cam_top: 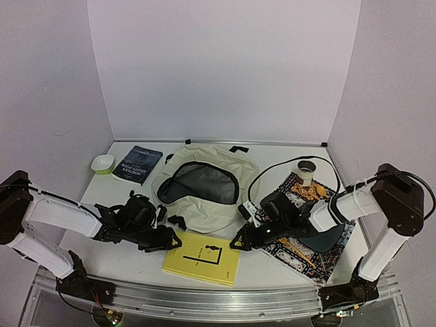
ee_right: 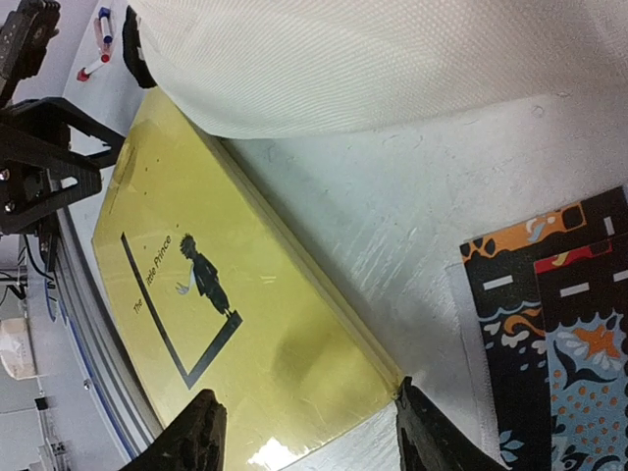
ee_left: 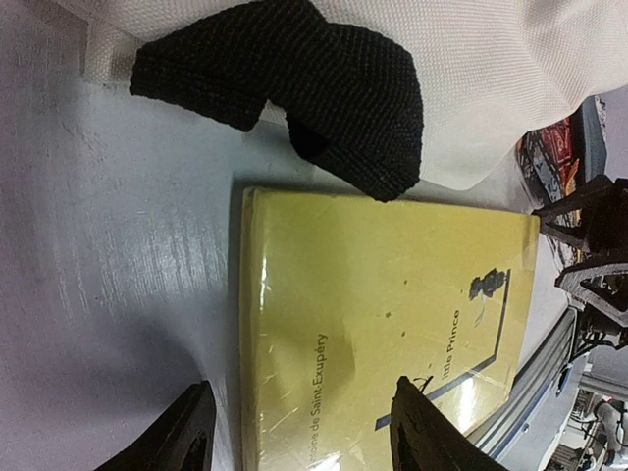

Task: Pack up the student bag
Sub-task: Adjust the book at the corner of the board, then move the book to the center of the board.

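Yellow book, cover lettered "The Little Prince" and "de Saint-Exupéry", flat near the table front edge. Left gripper and right gripper, jaws apart, sit at its opposite ends, gripping nothing. Student bag lies unzipped just behind it.

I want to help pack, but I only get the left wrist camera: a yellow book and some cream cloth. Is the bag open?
Observer: Yes. From above, the student bag lies unzipped, with its dark mesh lining showing.
Operator: Any more books?
Observer: One dark blue book at the back left, beside a small bowl.
Operator: What's the other arm doing?
Observer: The right gripper is open, with a corner of the yellow book between its jaws.
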Available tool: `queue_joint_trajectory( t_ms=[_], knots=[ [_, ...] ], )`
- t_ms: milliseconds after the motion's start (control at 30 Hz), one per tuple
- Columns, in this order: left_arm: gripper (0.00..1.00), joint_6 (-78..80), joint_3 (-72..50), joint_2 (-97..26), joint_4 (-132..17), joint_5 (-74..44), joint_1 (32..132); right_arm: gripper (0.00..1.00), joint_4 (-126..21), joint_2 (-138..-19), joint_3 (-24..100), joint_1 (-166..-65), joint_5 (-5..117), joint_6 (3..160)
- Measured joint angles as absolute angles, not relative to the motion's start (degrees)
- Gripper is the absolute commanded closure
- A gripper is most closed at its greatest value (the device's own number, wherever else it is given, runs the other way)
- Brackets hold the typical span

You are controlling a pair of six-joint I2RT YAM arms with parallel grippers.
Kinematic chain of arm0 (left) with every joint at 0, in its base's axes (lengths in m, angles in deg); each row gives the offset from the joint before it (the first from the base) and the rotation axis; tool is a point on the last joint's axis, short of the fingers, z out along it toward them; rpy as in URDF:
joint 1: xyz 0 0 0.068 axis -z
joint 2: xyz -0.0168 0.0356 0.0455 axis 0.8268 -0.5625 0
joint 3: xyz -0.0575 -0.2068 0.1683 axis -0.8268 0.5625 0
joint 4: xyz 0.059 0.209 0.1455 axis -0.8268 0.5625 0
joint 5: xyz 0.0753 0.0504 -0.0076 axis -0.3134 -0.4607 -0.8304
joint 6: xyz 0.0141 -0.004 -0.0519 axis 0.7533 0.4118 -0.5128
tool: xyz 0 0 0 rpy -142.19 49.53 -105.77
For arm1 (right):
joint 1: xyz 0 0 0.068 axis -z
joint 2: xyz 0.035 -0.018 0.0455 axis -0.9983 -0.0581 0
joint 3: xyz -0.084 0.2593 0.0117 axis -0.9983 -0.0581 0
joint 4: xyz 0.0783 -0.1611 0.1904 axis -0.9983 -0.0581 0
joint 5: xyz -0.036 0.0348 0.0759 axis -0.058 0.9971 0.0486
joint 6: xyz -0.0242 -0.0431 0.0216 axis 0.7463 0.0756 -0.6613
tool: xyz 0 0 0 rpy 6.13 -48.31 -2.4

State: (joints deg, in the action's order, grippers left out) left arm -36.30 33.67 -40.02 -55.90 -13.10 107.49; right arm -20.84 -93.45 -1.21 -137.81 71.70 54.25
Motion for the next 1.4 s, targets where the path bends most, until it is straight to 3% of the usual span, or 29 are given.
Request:
queue_joint_trajectory(
  t_ms=[300,600,867,1167,1400],
  knots=[
    [0.34,-37.56,33.67,-40.72,-57.85,-16.54,107.58,0.50,-17.44,-91.62,-1.17,-137.83,75.72,53.50],
    [0.26,-37.67,32.87,-40.04,-55.42,-19.73,107.58,0.27,-23.99,-91.62,2.39,-139.92,69.97,59.31],
    [0.20,-37.57,32.82,-35.87,-49.40,-24.15,107.32,0.11,-33.32,-91.92,8.59,-151.71,55.82,70.94],
    [0.15,-37.48,32.80,-36.20,-47.73,-24.51,103.71,0.09,-41.53,-97.61,18.87,-164.80,42.52,81.88],
    [0.14,-37.51,33.91,-35.00,-47.83,-22.94,99.57,0.09,-46.67,-106.73,24.96,-168.95,36.81,85.71]
  ],
)
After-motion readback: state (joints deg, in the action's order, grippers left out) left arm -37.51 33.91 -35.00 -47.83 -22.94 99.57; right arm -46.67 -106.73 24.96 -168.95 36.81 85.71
